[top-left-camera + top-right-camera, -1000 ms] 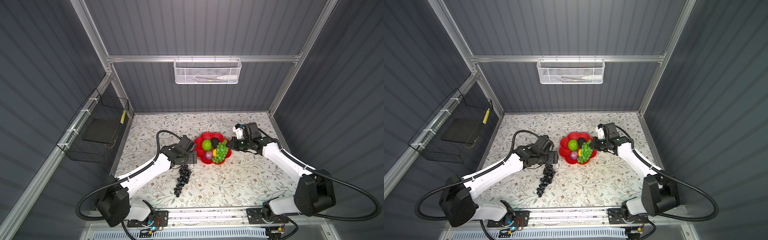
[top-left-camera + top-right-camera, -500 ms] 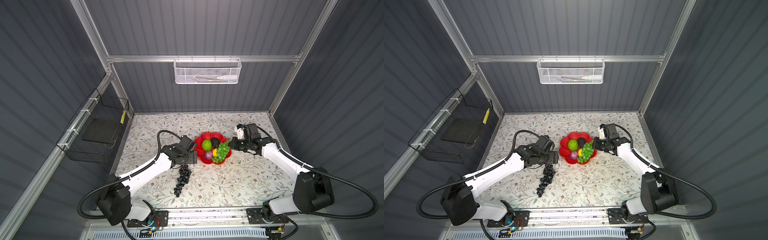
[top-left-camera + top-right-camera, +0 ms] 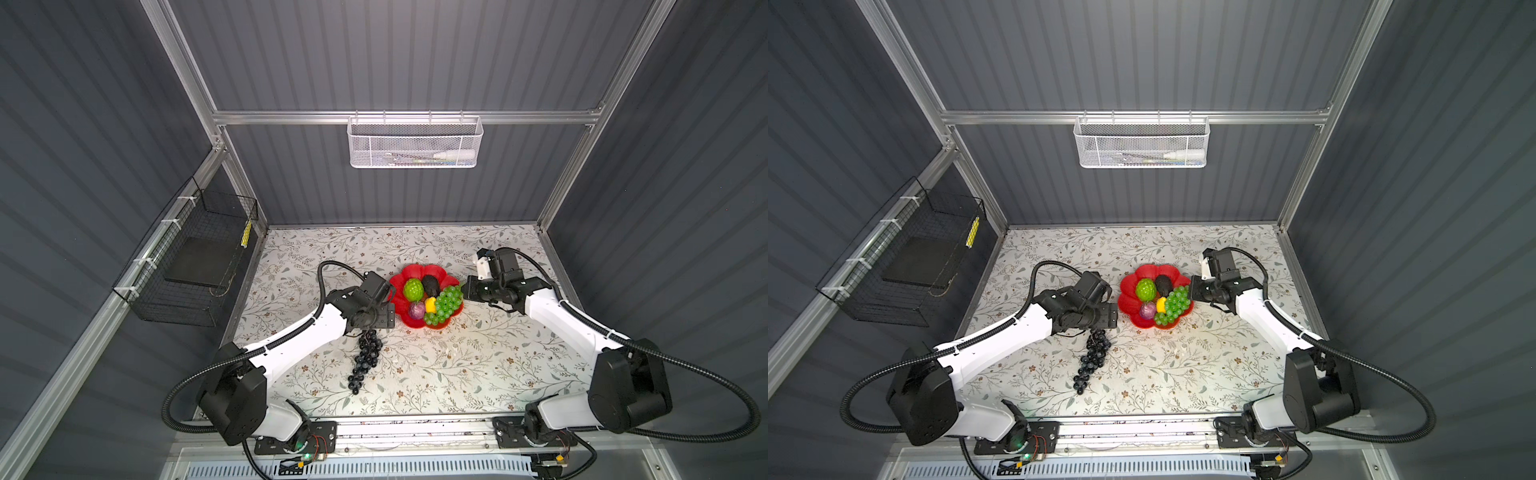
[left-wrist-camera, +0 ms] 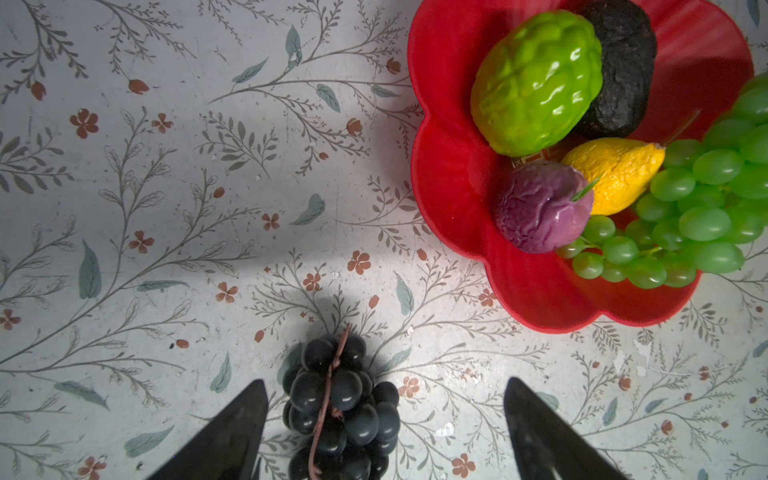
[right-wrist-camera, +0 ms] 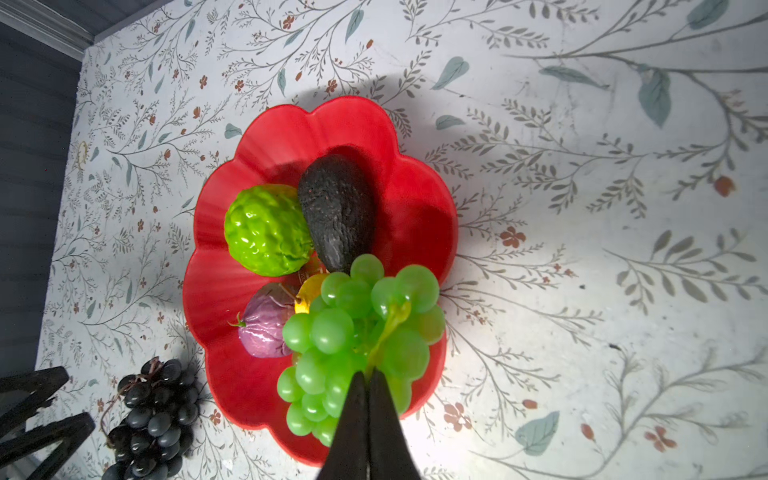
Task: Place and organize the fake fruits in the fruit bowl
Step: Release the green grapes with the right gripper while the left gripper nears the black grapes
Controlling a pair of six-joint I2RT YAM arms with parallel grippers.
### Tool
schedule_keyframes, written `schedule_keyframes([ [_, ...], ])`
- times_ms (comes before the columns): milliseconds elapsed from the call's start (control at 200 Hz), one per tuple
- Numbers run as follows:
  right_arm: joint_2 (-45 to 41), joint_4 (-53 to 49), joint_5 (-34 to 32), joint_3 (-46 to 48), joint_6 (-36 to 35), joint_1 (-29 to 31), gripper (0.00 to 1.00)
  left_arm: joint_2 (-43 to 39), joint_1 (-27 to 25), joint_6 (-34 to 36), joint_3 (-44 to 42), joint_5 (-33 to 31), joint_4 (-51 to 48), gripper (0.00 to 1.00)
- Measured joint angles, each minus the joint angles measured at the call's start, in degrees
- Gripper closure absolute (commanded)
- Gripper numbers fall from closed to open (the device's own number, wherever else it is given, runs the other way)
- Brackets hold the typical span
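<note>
Bowl (image 3: 415,272) loaded with five fruits (image 3: 412,289) already. Only missing dark grapes (image 3: 365,361), lying just beside it under wide-open left gripper (image 4: 385,382). Pinching green grapes' (image 5: 332,328) stem inside it with right gripper (image 5: 368,374).

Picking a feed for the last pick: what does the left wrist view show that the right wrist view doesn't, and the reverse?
Left wrist only: the dark grape bunch lying between the fingers of the open left tool, and most of the yellow ball. Right wrist only: the shut right tool at the stem of the green grape bunch, and the fruit bowl nearly whole. Both: the bowl, bumpy green fruit, avocado, purple ball, both bunches.
</note>
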State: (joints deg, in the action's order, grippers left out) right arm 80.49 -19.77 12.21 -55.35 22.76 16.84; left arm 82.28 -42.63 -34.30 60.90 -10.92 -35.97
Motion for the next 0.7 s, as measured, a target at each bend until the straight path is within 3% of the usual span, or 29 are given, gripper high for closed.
schedule_keyframes([
  [205, -1.5, 1.0, -0.2, 1.2, -0.8, -0.3, 1.0, 0.6, 0.0, 0.0, 0.3, 0.4, 0.0, 0.11],
  [700, 13.0, 3.9, 7.3, -8.0, -1.9, -0.2, 1.0, 1.0, 0.0, 0.0, 0.7, 0.6, -0.1, 0.11],
])
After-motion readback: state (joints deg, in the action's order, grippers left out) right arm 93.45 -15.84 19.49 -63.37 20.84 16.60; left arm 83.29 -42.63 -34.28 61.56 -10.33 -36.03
